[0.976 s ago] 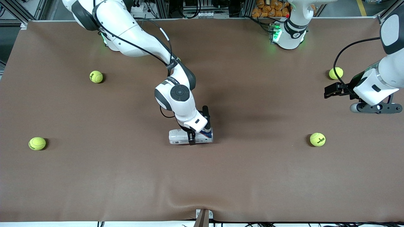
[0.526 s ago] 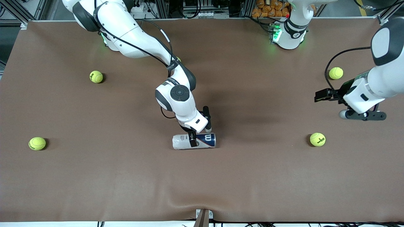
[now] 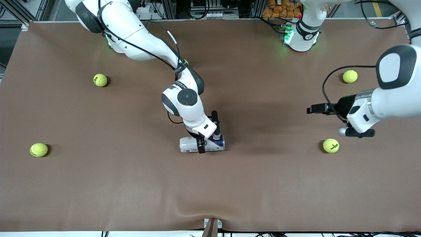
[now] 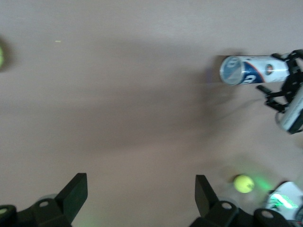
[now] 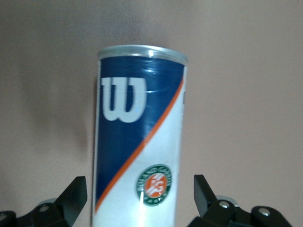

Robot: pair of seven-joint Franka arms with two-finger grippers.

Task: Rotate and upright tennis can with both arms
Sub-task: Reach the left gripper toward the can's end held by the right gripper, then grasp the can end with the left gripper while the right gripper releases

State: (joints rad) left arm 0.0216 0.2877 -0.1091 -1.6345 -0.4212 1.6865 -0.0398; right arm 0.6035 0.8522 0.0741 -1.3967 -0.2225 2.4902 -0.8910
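Brown table cover [image 3: 263, 184] fills my front feed, both bases up at 12 o'clock. Right arm [image 3: 184, 98] reaches down to about the middle of the table, where the tennis can [image 3: 189, 144] lies on its side, long axis running 9 to 3. The right gripper [image 3: 201, 147] is down over the can's middle, fingers spread to either side with a gap on each. I read that as straddling it to roll and steady it, not a clamp.

Left arm [image 3: 391, 95] comes in from 3 o'clock. Its left gripper [image 3: 310, 109] hangs over bare table, fingers wide apart and pointed at the can's end, probably lining up to help tip it.

Versus half a second ago, the left gripper has slid closer to the can, and the can has rolled in place, with the W no longer showing in my front feed.

Tennis balls from the can: 3 [image 3: 331, 145], 2 [image 3: 350, 76], 10 [image 3: 100, 80] and 9 o'clock [image 3: 38, 149].
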